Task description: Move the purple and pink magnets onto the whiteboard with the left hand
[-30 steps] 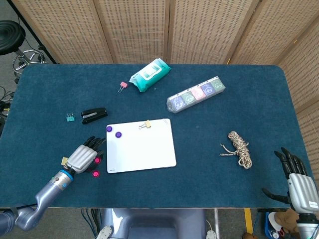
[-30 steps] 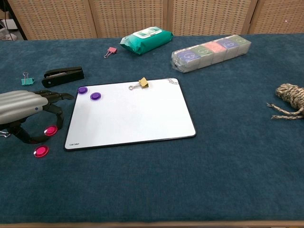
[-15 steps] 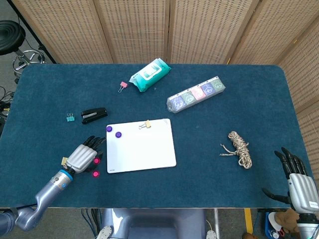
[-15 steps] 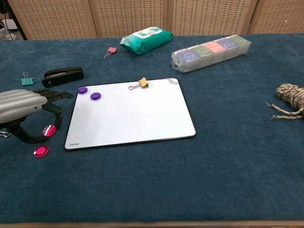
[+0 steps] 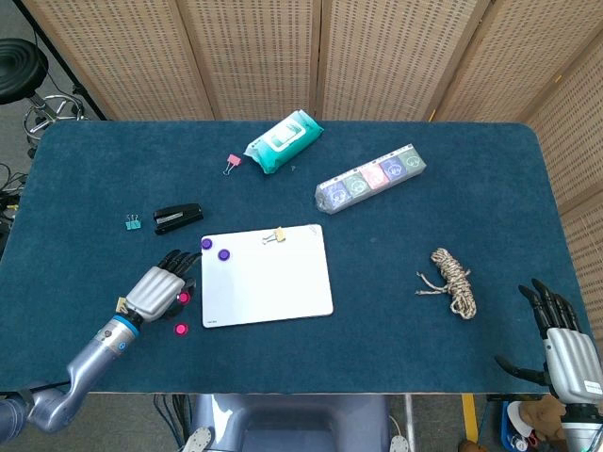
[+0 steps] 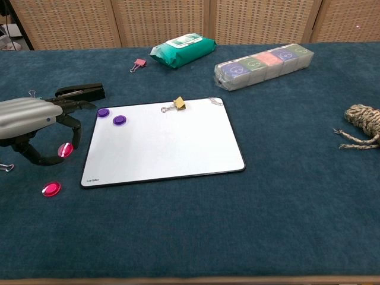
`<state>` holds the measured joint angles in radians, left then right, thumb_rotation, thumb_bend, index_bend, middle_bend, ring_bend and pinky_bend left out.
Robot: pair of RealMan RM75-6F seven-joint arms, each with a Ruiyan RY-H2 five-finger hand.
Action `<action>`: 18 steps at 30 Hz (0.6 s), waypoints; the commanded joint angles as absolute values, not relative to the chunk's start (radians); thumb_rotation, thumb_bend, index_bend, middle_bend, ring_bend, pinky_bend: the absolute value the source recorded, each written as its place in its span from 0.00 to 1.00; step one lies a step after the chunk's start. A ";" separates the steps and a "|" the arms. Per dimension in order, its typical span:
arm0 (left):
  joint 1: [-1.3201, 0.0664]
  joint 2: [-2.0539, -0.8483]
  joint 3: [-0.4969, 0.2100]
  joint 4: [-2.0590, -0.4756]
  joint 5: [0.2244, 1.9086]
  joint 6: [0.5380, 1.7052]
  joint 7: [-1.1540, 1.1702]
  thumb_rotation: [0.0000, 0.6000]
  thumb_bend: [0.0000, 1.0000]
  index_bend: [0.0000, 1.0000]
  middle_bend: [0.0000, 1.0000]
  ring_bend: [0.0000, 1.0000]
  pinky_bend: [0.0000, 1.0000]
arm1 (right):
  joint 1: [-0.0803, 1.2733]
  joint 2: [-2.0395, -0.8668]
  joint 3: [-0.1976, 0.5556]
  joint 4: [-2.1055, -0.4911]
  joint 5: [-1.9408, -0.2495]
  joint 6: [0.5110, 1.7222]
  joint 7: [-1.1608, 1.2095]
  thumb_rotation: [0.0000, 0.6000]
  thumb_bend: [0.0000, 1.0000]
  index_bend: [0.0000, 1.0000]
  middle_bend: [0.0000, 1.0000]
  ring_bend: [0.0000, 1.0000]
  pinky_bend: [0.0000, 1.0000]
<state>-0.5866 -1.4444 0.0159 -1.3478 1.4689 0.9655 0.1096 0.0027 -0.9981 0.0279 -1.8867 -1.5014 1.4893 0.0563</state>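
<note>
Left hand point(image 6: 35, 122) pinching one pink magnet point(image 6: 65, 149) just left of whiteboard point(image 6: 163, 142), second pink magnet point(image 6: 51, 189) on tabletop at 7 o'clock, two purple magnets point(image 6: 119, 120) on board's 11 o'clock corner, right hand point(image 5: 562, 344) empty, fingers spread.

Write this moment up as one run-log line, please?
left hand: pinches one pink magnet, tilted | second pink magnet: on table | purple magnets: on whiteboard | right hand: idle

both views are bright and evenly lit, with soft diffuse light from overhead and only faint, short shadows under things on the bench point(image 5: 283, 358). the whiteboard point(image 6: 163, 142) shows no harsh glare. focus is sharp across both pictures. the chest view bows slightly at its edges; colours look natural.
</note>
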 commanded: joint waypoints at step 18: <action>-0.759 -1.582 -0.164 -1.353 1.221 0.830 0.318 1.00 0.33 0.56 0.00 0.00 0.00 | 0.011 -1.001 0.033 -1.882 -1.480 1.471 0.053 1.00 0.00 0.09 0.00 0.00 0.00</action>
